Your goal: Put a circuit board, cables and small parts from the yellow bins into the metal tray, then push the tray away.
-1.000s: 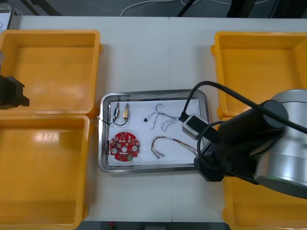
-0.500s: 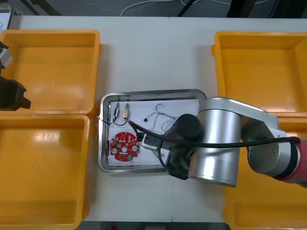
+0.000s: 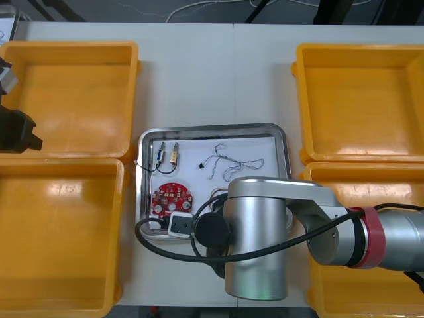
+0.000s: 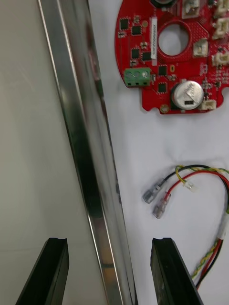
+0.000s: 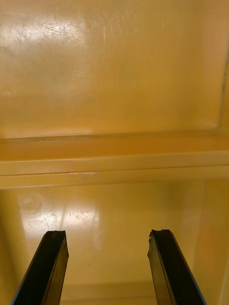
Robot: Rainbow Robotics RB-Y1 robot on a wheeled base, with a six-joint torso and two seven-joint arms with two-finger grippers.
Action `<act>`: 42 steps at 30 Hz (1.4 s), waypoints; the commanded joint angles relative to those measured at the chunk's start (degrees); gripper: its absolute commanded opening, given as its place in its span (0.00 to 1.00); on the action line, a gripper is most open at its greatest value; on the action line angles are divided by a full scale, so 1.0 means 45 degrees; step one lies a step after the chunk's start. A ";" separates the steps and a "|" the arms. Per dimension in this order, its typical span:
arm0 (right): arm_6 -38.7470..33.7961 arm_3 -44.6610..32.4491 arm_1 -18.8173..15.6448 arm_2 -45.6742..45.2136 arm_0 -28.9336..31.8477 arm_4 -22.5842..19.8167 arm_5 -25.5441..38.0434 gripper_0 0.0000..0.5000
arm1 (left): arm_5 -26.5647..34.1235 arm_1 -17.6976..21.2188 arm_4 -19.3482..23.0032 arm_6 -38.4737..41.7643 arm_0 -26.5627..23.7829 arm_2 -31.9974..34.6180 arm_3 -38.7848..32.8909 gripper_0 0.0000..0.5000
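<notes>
My right arm has swung across to the near rim of the metal tray (image 4: pixel 88 143); my right gripper (image 4: pixel 108 248) stands wide astride it, circuit board (image 4: pixel 143 43) and red and yellow cable (image 4: pixel 210 174) lying inside. My left gripper (image 5: pixel 107 240) hangs wide above the yellow bins (image 5: pixel 114 71)

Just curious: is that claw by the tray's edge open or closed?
Open. The right gripper has its fingers apart, straddling the metal tray rim.

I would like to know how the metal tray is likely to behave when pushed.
The metal tray looks stiff and shiny, so it should slide whole on the smooth table. Its low rim, straddled by the open right gripper, may slip past a finger. The loose circuit board might shift. The left gripper hovers over the yellow bins.
</notes>
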 commanded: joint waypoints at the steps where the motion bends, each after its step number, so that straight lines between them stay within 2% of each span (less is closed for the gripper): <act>1: 0.0623 0.0306 0.0575 0.0748 -0.0412 0.0472 -0.0591 1.00 | -0.0075 0.0529 -0.0142 -0.0126 0.0187 0.0398 -0.0056 1.00; 5: 0.0623 0.0872 0.0809 0.1158 -0.0393 0.0804 -0.1099 1.00 | -0.0056 0.0529 -0.0201 0.0011 0.0206 0.0398 -0.0036 1.00; 19: 0.0564 0.1673 0.1297 0.1627 -0.0275 0.1312 -0.1197 1.00 | 0.0022 0.0529 -0.0376 0.0714 0.0226 0.0398 -0.0056 1.00; 20: 0.0564 0.1673 0.1297 0.1608 -0.0275 0.1312 -0.1197 0.92 | 0.0022 0.0529 -0.0376 0.0812 0.0226 0.0417 -0.0056 1.00; 21: 0.0564 0.1693 0.1297 0.1627 -0.0256 0.1312 -0.1197 0.78 | 0.0022 0.0529 -0.0376 0.0851 0.0245 0.0398 -0.0056 1.00; 22: 0.0545 0.1693 0.1297 0.1627 -0.0256 0.1312 -0.1177 0.42 | 0.0022 0.0529 -0.0376 0.0929 0.0245 0.0417 -0.0056 1.00; 24: 0.0525 0.1693 0.1297 0.1627 -0.0256 0.1390 -0.1177 0.09 | 0.0022 0.0529 -0.0416 0.1066 0.0265 0.0417 -0.0056 1.00; 25: 0.0525 0.1693 0.1297 0.1627 -0.0256 0.1390 -0.1177 0.09 | 0.0022 0.0529 -0.0416 0.1066 0.0265 0.0417 -0.0056 1.00; 26: 0.0545 0.1673 0.1278 0.1608 -0.0256 0.1409 -0.1197 0.00 | 0.0022 0.0529 -0.0455 0.1124 0.0265 0.0417 -0.0056 1.00; 33: 0.0525 0.1693 0.1044 0.1608 -0.0529 0.1566 -0.1353 0.00 | 0.0042 0.0529 -0.0533 0.1163 0.0285 0.0417 -0.0056 1.00; 42: 0.0623 0.1693 0.0301 0.1608 -0.1506 0.1566 -0.1880 0.00 | 0.0100 0.0529 -0.0494 0.0987 0.0285 0.0417 -0.0056 1.00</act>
